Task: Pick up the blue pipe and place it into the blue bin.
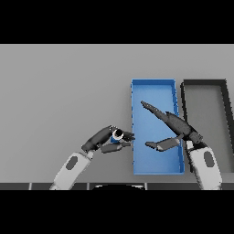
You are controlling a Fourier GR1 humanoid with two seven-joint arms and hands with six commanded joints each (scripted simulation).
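Blue pipe (118,135) clamped in left hand (104,140), fingers and thumb curled round it, just beside blue bin's (153,84) left wall, toward table's (59,87) near edge. Right hand (176,125) over bin, fingers straight, thumb apart. Dark bin (203,82) at table's right edge.

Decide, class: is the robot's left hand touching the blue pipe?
Touching. The head view shows the left hand with fingers and thumb curled round the blue pipe, just left of the blue bin.

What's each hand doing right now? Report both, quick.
Left hand: shut on the blue pipe, just left of the blue bin.
Right hand: open, fingers straight, holding nothing, over the blue bin.
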